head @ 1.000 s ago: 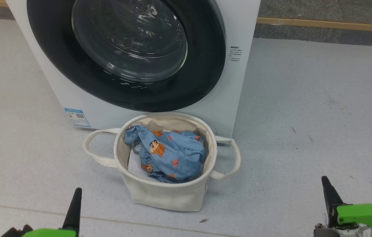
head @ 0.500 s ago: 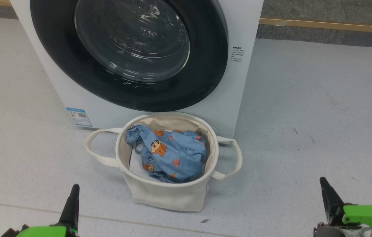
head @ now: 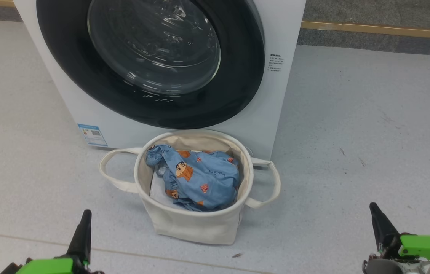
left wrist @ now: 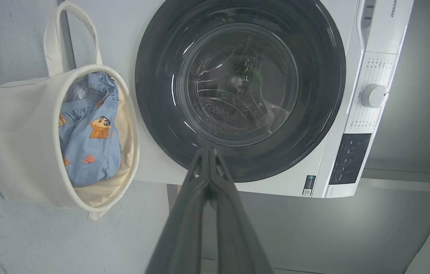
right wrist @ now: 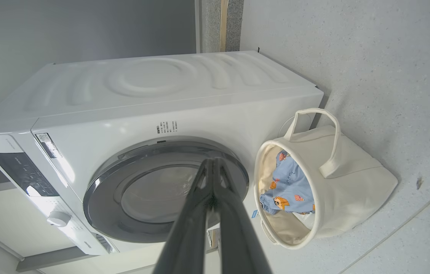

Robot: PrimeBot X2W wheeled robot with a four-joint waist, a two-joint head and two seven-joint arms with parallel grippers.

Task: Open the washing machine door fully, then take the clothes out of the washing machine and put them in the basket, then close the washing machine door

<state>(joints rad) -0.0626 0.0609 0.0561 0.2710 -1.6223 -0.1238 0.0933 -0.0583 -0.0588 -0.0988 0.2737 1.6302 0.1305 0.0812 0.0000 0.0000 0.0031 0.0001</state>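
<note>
Fingers (head: 82, 236) pressed tight together, the left hand (head: 86, 214) hangs at the near left above the pale grey speckled floor (head: 352, 114), holding nothing, its long dark tip aimed at the washer. Past it stands the white boxy front-loading washing machine (head: 279, 102), with a small blue sticker (head: 92, 134) low on its left corner. Its large round door with the wide glossy black rim (head: 237, 95) lies shut flat against the front, the clear glass centre (head: 154, 45) facing the room. Just in front of the machine, the small round cream canvas basket (head: 195, 228) stands upright, mouth up. Its two loop handles stick out left and right, so its long line runs along the washer's front. Inside lies the bunched light blue garment printed with orange-brown cartoon boys (head: 199, 179), stretched from rear left to front right over a white folded sheet (head: 157, 192). At the near right, the right hand (head: 373, 208) hangs likewise, closed on nothing, pointing toward the machine.
</note>
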